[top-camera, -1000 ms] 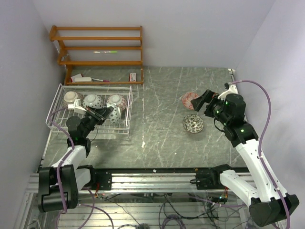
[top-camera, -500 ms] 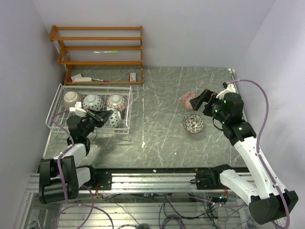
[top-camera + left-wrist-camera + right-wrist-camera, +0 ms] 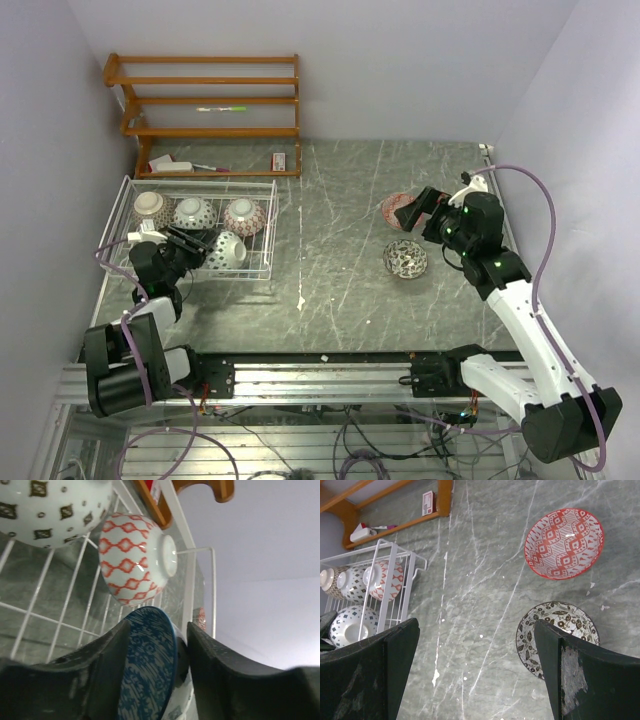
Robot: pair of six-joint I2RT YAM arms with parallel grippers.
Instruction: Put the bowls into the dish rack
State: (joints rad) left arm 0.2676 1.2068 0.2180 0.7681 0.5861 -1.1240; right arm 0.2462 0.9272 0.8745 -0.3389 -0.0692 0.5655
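Just eased left gripper [image 3: 157, 645] off the blue bowl [image 3: 150, 670]: clamped a second ago, now parted partway, gripping nothing. Bowl left on edge between the fingers, in the dish rack's [image 3: 200, 181] front row, so likely fourth one loaded. Just beyond the fingertips: back row of three, red-diamond bowl [image 3: 132, 560], dotted bowl [image 3: 50, 510], tan bowl [image 3: 150, 207]. Right gripper [image 3: 475, 630] spread wide, empty. Ahead of its fingers, two on the table [image 3: 340, 290]: red-patterned bowl [image 3: 564, 542], black-and-white bowl [image 3: 557, 637]. Six total, two pending.
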